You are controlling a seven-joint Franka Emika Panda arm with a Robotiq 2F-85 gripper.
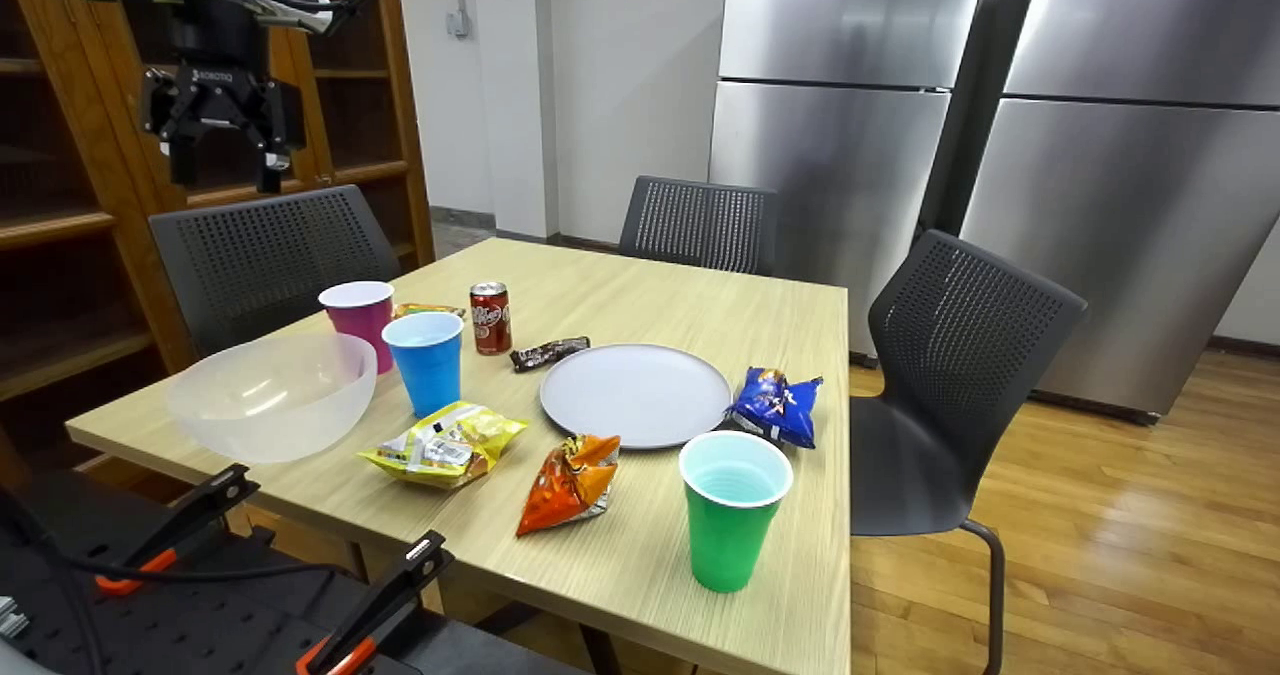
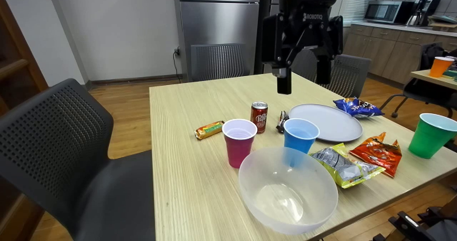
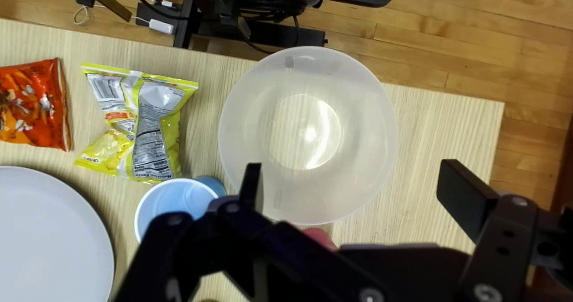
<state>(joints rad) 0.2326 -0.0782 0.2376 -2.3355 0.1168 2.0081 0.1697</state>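
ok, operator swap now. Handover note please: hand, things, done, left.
Hand: open, holding nothing, raised above the table.
Things: translucent bowl near a table corner, blue cup and pink cup beside it, gray plate farther off.
Done: none evident; nothing in the bowl or on the plate.
Left: cups, soda can and yellow snack bag all sit ungripped.

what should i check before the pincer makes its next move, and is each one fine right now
1. Pincer open and holding nothing: ok
2. Pincer above the things on the table: ok, in both exterior views
3. Blue cup and magenta cup upright: ok
4. Frosted bowl set back from the table edge: not ok, its rim shows past the edge in the wrist view
5. Gap between bowl and blue cup: cannot tell, they look close together
6. Magenta cup visible in the wrist view: not ok, mostly hidden behind the pincer
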